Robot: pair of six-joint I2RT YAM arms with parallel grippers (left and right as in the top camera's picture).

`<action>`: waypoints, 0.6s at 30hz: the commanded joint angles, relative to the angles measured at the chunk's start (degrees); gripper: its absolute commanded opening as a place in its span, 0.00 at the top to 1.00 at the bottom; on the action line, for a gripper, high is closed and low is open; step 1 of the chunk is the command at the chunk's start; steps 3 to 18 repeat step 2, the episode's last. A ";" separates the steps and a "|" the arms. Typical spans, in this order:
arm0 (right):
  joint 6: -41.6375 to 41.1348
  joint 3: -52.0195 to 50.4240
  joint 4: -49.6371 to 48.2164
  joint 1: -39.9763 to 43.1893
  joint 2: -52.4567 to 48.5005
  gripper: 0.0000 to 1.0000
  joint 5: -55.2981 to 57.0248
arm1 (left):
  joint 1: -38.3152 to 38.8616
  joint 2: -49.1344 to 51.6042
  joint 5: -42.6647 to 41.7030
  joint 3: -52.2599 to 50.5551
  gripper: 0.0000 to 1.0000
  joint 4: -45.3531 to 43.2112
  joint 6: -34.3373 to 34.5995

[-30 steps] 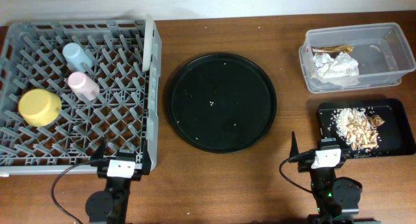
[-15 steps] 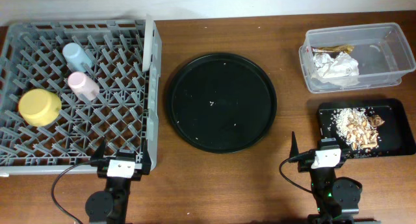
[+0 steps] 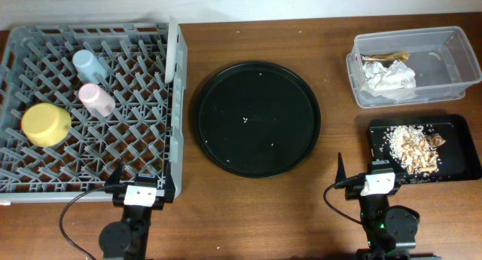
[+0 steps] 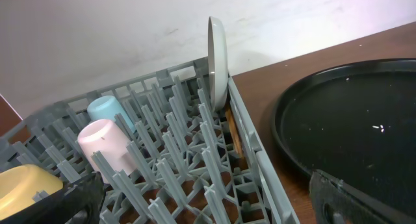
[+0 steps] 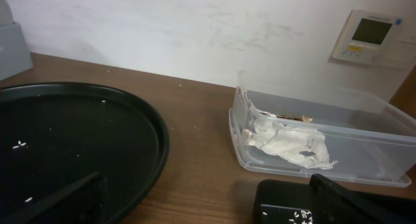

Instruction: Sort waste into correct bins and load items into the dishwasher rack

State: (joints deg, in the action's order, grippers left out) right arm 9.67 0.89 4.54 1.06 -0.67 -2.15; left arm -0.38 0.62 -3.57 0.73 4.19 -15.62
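The grey dishwasher rack (image 3: 179, 109) stands at the left. It holds a light-blue cup (image 3: 89, 62), a pink cup (image 3: 96, 99), a yellow bowl (image 3: 46, 124) and a pale plate (image 3: 172, 49) upright at its right edge. The clear tub (image 3: 444, 64) at the far right holds white napkins (image 3: 389, 78) and a brownish wrapper (image 3: 385, 58). The flat black tray (image 3: 461, 166) holds beige food scraps (image 3: 410, 145). I cannot make out chopsticks. My left gripper (image 3: 139, 188) (image 4: 205, 198) is open and empty by the rack's near edge. My right gripper (image 3: 374, 181) (image 5: 208, 191) is open and empty beside the black tray.
A big round black tray (image 3: 257, 118) with a few white grains lies in the middle of the brown table. It also shows in the left wrist view (image 4: 351, 120) and the right wrist view (image 5: 65, 133). A white wall with a wall controller (image 5: 367, 36) stands behind.
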 commanded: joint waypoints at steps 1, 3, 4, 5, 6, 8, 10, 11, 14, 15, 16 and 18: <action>0.39 -0.57 0.00 -0.31 0.48 0.02 0.70 | 0.22 -0.33 0.42 -0.24 0.01 0.35 0.24; 0.39 -0.57 -0.02 -0.31 0.48 0.02 0.70 | 0.22 -0.33 0.42 -0.24 0.01 0.35 0.24; 0.39 -0.57 -0.02 -0.31 0.48 0.02 0.70 | 0.22 -0.33 0.42 -0.24 0.01 0.35 0.24; 0.39 -0.57 -0.02 -0.31 0.48 0.02 0.70 | 0.22 -0.33 0.42 -0.24 0.01 0.35 0.24; 0.39 -0.57 -0.02 -0.31 0.48 0.02 0.70 | 0.22 -0.33 0.42 -0.24 0.01 0.35 0.24; 0.39 -0.57 -0.02 -0.31 0.48 0.02 0.70 | 0.22 -0.33 0.42 -0.24 0.01 0.35 0.24; 0.39 -0.57 -0.02 -0.31 0.48 0.02 0.70 | 0.22 -0.33 0.42 -0.24 0.01 0.35 0.24; 0.39 -0.57 -0.02 -0.31 0.48 0.02 0.70 | 0.22 -0.33 0.42 -0.24 0.01 0.35 0.24; 0.39 -0.57 -0.02 -0.31 0.48 0.02 0.70 | 0.22 -0.33 0.42 -0.24 0.01 0.35 0.24; 0.39 -0.57 -0.02 -0.31 0.48 0.02 0.70 | 0.22 -0.33 0.42 -0.24 0.01 0.35 0.24; 0.39 -0.57 -0.02 -0.31 0.48 0.02 0.70 | 0.22 -0.33 0.42 -0.24 0.01 0.35 0.24; 0.39 -0.57 -0.02 -0.31 0.48 0.02 0.70 | 0.22 -0.33 0.42 -0.24 0.01 0.35 0.24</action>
